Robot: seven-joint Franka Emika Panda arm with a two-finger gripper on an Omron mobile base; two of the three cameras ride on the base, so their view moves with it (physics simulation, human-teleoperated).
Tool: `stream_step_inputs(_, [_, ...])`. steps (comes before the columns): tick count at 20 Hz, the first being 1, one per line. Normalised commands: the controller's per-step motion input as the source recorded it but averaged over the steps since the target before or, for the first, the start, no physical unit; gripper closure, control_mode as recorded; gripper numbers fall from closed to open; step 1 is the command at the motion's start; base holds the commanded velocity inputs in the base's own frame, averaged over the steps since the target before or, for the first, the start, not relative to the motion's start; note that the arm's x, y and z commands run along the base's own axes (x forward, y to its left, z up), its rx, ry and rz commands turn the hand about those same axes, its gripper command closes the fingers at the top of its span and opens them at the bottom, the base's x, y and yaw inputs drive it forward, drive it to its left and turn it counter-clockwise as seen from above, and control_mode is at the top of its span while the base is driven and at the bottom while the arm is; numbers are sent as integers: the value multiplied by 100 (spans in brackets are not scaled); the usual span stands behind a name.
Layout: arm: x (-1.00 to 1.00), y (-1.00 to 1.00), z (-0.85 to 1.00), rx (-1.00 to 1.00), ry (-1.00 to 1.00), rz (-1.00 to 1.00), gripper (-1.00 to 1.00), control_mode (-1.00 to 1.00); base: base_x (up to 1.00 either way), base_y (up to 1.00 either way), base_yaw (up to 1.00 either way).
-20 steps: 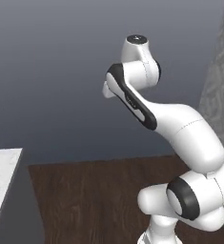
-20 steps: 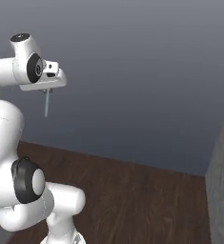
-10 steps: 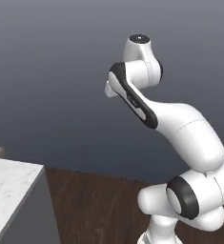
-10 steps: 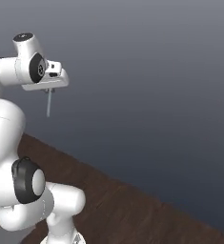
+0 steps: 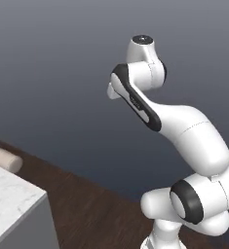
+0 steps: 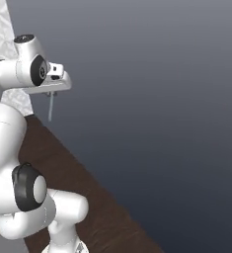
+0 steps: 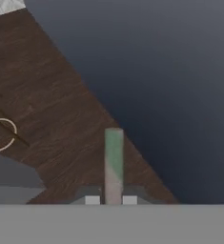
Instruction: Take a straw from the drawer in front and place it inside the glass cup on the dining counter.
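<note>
The white arm rises from its base, bends at the elbow and reaches up high, wrist level. The gripper (image 6: pixel 52 93) points straight down, its fingers (image 7: pixel 92 200) pinched tight on a thin straw (image 6: pixel 51 107).

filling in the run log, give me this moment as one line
phase: carrying | gripper: shut on straw | straw: hanging below hand | dining counter: corner at lower left | glass cup: not seen

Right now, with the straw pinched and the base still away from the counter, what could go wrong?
1. The gripper holds the straw by its very top, most of it hanging free below. A jolt could tilt it or let it slip onto the wood floor.
2. The dining counter shows only as a corner at the lower left of the left base view; the cup isn't visible, so aiming so thin a straw may miss.
</note>
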Motion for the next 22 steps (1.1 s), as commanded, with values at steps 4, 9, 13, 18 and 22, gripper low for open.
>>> stream_step_inputs(4, [0, 0, 0, 0, 0, 0, 100, 100, 100, -30, 57])
stream_step_inputs(9, [0, 0, 0, 0, 0, 0, 100, 100, 100, -25, 61])
stream_step_inputs(13, [0, 0, 0, 0, 0, 0, 100, 100, 97, -11, 69])
stream_step_inputs(18, [0, 0, 0, 0, 0, 0, 100, 100, 85, -11, 73])
stream_step_inputs(22, [0, 0, 0, 0, 0, 0, 100, 100, 60, -31, 71])
